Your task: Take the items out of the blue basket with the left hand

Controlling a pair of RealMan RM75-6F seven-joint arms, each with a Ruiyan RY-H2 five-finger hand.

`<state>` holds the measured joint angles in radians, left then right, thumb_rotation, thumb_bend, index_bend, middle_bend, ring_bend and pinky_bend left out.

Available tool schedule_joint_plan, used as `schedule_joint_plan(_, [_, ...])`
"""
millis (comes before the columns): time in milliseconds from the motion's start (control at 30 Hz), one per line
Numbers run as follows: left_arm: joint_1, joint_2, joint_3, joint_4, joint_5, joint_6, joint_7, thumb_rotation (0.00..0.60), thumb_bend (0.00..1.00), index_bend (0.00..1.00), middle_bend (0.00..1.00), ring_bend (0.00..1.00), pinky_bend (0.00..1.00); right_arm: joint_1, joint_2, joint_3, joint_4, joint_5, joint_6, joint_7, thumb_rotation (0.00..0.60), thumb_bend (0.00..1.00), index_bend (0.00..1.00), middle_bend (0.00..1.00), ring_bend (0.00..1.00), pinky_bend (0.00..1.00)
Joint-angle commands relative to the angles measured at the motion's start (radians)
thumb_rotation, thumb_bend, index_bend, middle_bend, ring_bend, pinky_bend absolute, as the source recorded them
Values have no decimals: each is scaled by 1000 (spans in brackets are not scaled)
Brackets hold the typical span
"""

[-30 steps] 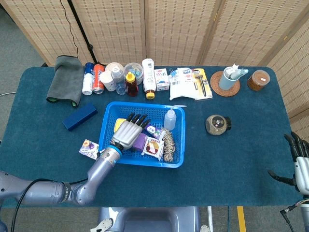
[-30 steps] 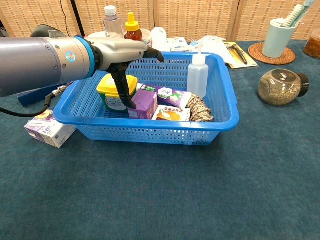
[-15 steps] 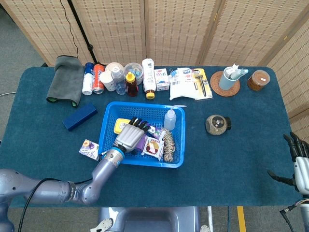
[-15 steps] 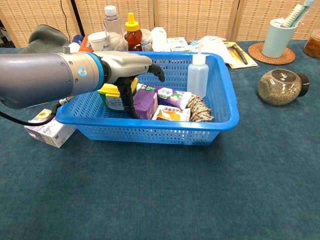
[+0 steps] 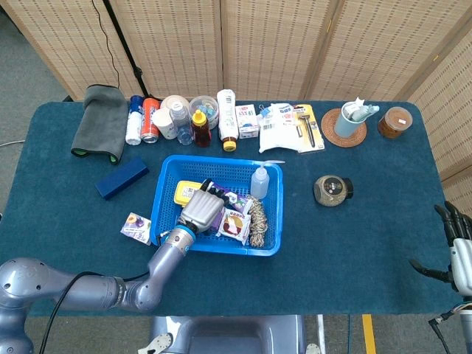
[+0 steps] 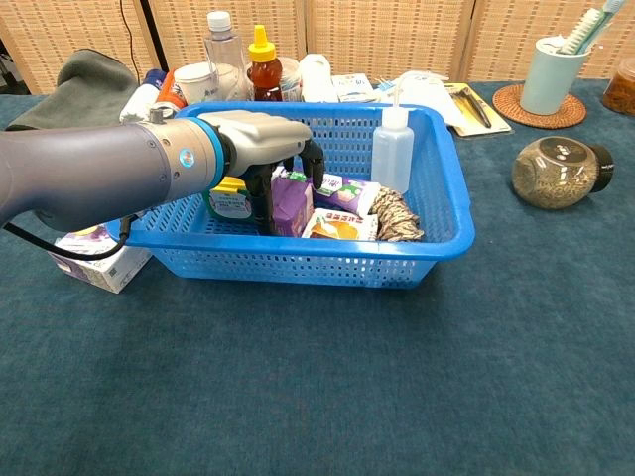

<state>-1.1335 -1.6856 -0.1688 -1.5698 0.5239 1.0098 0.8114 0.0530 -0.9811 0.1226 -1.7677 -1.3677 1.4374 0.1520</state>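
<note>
The blue basket (image 5: 221, 248) (image 6: 327, 264) stands mid-table, left of centre. My left hand (image 5: 200, 209) (image 6: 260, 147) reaches down inside it and its fingers wrap both sides of an upright purple carton (image 5: 216, 221) (image 6: 292, 203). Also in the basket are a yellow-lidded tub (image 5: 185, 192) (image 6: 228, 195), a clear squeeze bottle (image 5: 258, 183) (image 6: 393, 149), snack packets (image 5: 237, 225) (image 6: 337, 226) and a rope bundle (image 5: 257, 220) (image 6: 398, 216). A small purple box (image 5: 136, 226) (image 6: 94, 260) lies on the table left of the basket. My right hand (image 5: 457, 251) hangs off the table's right edge, fingers spread and holding nothing.
Bottles and cans (image 5: 181, 118) line the far edge behind the basket. A grey cloth (image 5: 99, 122) and a blue box (image 5: 122, 178) lie at the left. At the right, a round jar (image 5: 332, 189) (image 6: 558, 172) and a cup with a toothbrush (image 5: 348, 120).
My left hand has sunk lower into the basket and its fingers have curled from spread to closed around the purple carton. The right hand has stayed put.
</note>
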Motion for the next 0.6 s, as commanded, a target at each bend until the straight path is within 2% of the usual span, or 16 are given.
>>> schedule_joint_plan(33, [-3,-5,-1,4,0,3,2,600,94,344,271,233,0,0,0,1,1,2,0,2,600,0,0,0,0,0])
schedule_joint_plan(300, [-1,-15,1,4,8,30,10,600,175,504,418,350,0,1,2,1,2,1,-3,10,600,0,0,0,0,0])
schedule_joint_plan(600, [7,-6,-12,-11,44,45,-9,600,202,534,446,369,0,0,4,1,2,2,-3,14,600,0,0,0,0,0])
